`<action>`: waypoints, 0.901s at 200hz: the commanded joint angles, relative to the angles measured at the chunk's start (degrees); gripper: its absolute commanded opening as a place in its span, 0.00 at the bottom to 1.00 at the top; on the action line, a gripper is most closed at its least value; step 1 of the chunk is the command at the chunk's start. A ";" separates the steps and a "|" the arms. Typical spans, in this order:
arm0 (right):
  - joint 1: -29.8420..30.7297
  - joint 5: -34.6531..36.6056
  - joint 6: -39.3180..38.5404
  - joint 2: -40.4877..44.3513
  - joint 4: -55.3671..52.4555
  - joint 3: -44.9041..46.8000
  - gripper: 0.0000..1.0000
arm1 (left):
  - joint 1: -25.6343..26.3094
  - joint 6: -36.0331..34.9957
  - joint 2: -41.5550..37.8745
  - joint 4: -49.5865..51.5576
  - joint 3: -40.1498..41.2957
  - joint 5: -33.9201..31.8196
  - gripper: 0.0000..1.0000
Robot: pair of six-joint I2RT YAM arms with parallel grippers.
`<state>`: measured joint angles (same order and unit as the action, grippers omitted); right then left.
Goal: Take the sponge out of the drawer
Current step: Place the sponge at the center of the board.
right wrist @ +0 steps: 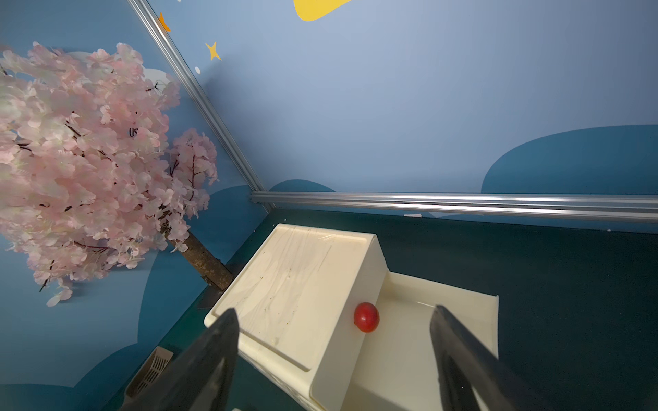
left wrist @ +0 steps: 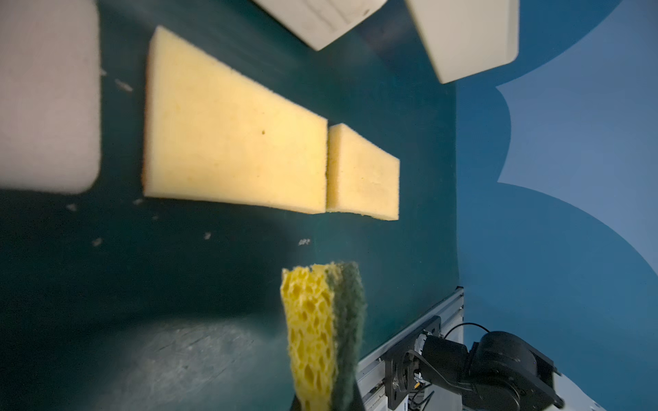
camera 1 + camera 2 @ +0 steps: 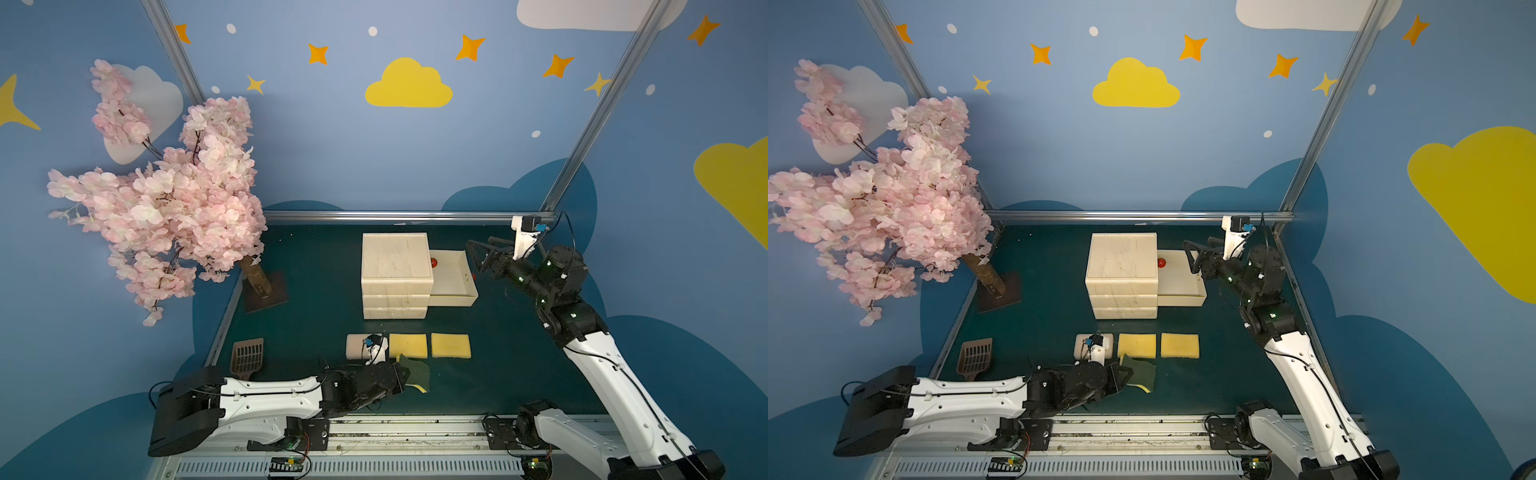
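Observation:
The sponge (image 2: 322, 334), yellow with a green scouring side, is pinched in my left gripper (image 2: 327, 404), which is shut on it. In both top views the sponge (image 3: 419, 374) (image 3: 1142, 374) hangs low over the green mat near the front, clear of the drawer (image 3: 453, 300). That middle drawer stands pulled out to the right of the cream cabinet (image 3: 395, 255), and a small red ball (image 1: 366, 316) lies in it against the cabinet face. My right gripper (image 1: 334, 311) (image 3: 473, 255) hovers open over the drawer's outer end, holding nothing.
Two flat yellow pads (image 3: 408, 345) (image 3: 451, 345) and a white foam block (image 3: 355, 347) lie in a row in front of the cabinet. A brown slotted scoop (image 3: 248, 356) lies front left. A pink blossom tree (image 3: 166, 199) stands at the left on a dark base (image 3: 266, 295).

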<state>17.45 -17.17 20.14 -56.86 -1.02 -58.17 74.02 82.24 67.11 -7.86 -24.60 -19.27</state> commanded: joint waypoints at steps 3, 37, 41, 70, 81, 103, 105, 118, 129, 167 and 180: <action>0.55 0.08 0.31 2.08 1.95 1.51 0.85 | 0.18 8.20 3.23 -2.84 0.61 -0.72 0.02; 2.44 3.67 -1.52 5.24 2.85 3.58 0.89 | 0.16 14.40 8.04 -3.60 0.39 1.33 0.02; 2.62 4.14 -1.81 5.55 2.81 3.59 0.90 | 0.16 14.90 8.69 -4.00 0.35 1.53 0.02; 3.59 5.23 -2.13 6.12 0.76 2.25 0.90 | 0.16 17.60 13.84 -6.76 -0.80 3.16 0.04; 3.72 4.81 -1.82 5.61 0.20 1.66 0.90 | 0.21 17.99 15.68 -7.33 -1.68 4.06 0.04; 3.90 5.64 -1.78 4.73 -1.85 0.33 0.91 | 0.16 19.15 20.11 -9.04 -3.79 5.45 0.08; 3.90 5.91 -1.80 4.70 -2.01 0.23 0.91 | 0.16 19.29 20.61 -9.46 -3.96 5.66 0.08; 4.03 7.84 -2.15 5.20 -3.44 -0.09 0.90 | 0.01 20.44 24.45 -12.28 -5.00 7.00 0.11; 4.41 10.40 -3.31 5.93 -5.13 -0.34 0.90 | -0.03 21.54 27.99 -15.73 -5.61 8.39 0.13; 6.13 15.51 -5.56 8.64 -8.21 -1.24 0.90 | 0.17 24.51 40.52 -31.54 -7.69 12.12 0.15; 6.66 15.41 -5.66 9.24 -8.05 -0.78 0.90 | 0.24 24.69 43.44 -34.99 -8.82 12.94 0.14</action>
<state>23.05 -4.47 16.05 -49.52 -7.75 -57.25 74.00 104.73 103.66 -39.46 -33.32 -11.29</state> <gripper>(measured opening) 0.906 0.143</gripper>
